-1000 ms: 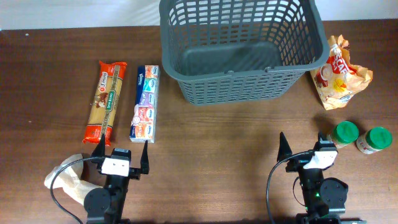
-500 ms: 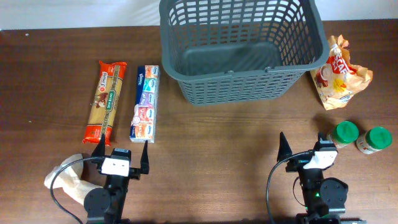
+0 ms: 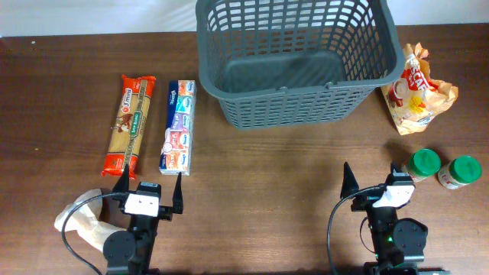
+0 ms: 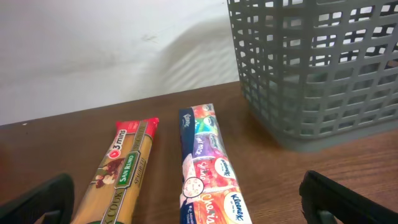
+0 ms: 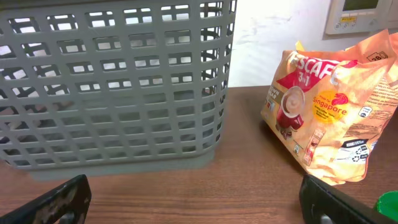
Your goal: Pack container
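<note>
The dark grey slotted basket [image 3: 298, 61] stands empty at the back centre; it shows in the left wrist view [image 4: 317, 68] and the right wrist view [image 5: 112, 87]. A spaghetti pack [image 3: 130, 124] and a Kleenex tissue pack [image 3: 179, 127] lie left of it, also in the left wrist view [image 4: 121, 177] [image 4: 208, 168]. A Nescafe bag [image 3: 416, 90] [image 5: 329, 118] lies to its right. Two green-lidded jars [image 3: 422, 164] [image 3: 460, 171] stand at the right. My left gripper [image 3: 150, 186] [image 4: 186, 205] is open and empty just short of the packs. My right gripper [image 3: 370, 182] [image 5: 193, 199] is open and empty.
A crumpled brown paper bag [image 3: 84, 218] lies at the front left beside the left arm. A white wall rises behind the table's far edge. Bare wooden table [image 3: 267, 168] lies between the grippers and the basket.
</note>
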{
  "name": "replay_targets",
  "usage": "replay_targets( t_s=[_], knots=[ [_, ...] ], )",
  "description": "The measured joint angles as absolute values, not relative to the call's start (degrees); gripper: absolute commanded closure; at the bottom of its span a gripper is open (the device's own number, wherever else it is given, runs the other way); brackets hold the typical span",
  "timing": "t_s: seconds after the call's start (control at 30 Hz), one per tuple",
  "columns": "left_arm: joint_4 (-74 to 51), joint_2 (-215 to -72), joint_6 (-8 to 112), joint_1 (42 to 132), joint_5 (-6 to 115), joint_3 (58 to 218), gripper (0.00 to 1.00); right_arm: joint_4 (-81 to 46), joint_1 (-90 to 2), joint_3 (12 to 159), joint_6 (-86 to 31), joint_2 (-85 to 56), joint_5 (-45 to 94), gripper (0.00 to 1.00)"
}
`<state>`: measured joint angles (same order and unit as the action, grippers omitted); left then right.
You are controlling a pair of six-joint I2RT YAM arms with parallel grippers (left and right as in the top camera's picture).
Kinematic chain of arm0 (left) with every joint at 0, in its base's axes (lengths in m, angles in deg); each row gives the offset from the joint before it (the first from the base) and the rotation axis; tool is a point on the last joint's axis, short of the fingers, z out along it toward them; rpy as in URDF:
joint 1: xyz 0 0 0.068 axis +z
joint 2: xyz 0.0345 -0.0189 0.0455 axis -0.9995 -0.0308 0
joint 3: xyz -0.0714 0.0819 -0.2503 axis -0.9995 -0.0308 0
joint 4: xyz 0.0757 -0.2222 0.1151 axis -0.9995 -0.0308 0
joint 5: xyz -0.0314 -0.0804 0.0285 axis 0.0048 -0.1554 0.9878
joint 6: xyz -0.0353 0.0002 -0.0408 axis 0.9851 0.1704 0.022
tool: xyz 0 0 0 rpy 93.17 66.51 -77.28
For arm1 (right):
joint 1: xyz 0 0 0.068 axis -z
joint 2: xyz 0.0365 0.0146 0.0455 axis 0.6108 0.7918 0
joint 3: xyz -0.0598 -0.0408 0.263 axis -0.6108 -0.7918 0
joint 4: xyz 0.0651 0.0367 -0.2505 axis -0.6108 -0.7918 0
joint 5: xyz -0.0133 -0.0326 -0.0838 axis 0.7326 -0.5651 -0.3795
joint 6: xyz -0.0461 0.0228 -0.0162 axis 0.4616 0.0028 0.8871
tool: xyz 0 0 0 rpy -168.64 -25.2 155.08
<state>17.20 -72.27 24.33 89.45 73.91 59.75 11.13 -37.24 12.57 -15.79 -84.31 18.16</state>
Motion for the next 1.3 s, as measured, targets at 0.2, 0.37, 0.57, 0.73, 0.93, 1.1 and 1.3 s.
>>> replay_targets(
  t_s=[0.2, 0.37, 0.57, 0.73, 0.93, 1.1, 1.3],
  knots=[
    [17.2, -72.3, 24.3, 89.4, 73.9, 59.7, 0.01, 11.1, -37.2, 12.6, -15.8, -84.3, 18.1, 0.01],
    [17.2, -72.3, 24.3, 89.4, 73.9, 59.7, 0.01, 11.1, -37.2, 12.6, -15.8, -84.3, 18.1, 0.01],
    [17.2, -72.3, 24.3, 89.4, 73.9, 59.7, 0.01, 11.1, -37.2, 12.6, -15.8, -84.3, 18.1, 0.01],
    [17.2, -72.3, 24.3, 89.4, 73.9, 59.7, 0.01, 11.1, -37.2, 12.6, -15.8, -84.3, 18.1, 0.01],
    [17.2, -72.3, 24.3, 89.4, 73.9, 59.7, 0.01, 11.1, -37.2, 12.6, -15.8, -84.3, 18.1, 0.01],
    [17.2, -72.3, 24.3, 89.4, 73.9, 59.7, 0.01, 11.1, -37.2, 12.6, -15.8, -84.3, 18.1, 0.01],
    [17.2, -72.3, 24.3, 89.4, 73.9, 59.7, 0.01, 11.1, -37.2, 12.6, -15.8, -84.3, 16.3, 0.01]
  ],
)
